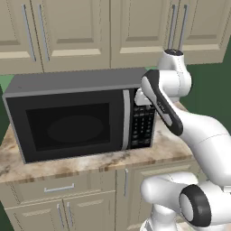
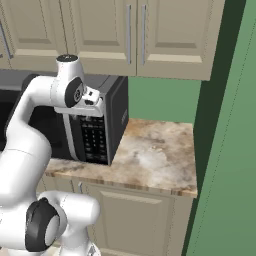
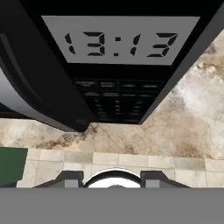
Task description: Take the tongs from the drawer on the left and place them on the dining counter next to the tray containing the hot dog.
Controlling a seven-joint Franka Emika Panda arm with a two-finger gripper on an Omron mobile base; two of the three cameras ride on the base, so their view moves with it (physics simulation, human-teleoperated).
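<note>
Hand view: gripper [image 3: 112, 177] shows two dark fingertips [image 3: 70, 177] standing partly apart with nothing between them, so it is empty. It looks down the front right edge of one black microwave [image 1: 76, 126]. One grey clock display [image 3: 118, 43] reads 13:13, with one dark keypad [image 3: 116, 100] under it.

Left base view: the hand sits at the microwave's upper right corner, mostly hidden by the white arm [image 1: 203, 135], and the jaws can't be read there. Right base view: the hand is against the control panel's top.

Counts: one microwave with one long silver door handle [image 1: 126, 119], one drawer [image 1: 27, 191], and four vertical handles on the wall cabinets [image 1: 67, 31] in the left base view.

Surface: mottled beige-brown marble worktop [image 3: 192, 109] on beige base cabinets. The microwave stands on it, with bare marble to its right. A green wall [image 2: 225, 150] closes the right side.

The drawer is wide, shallow and beige, with a panelled front and a short horizontal silver bar handle [image 1: 59, 188]. It is shut, just under the worktop edge below the microwave, low left of the arm and well apart from the gripper. Two cabinet doors sit beneath it.
</note>
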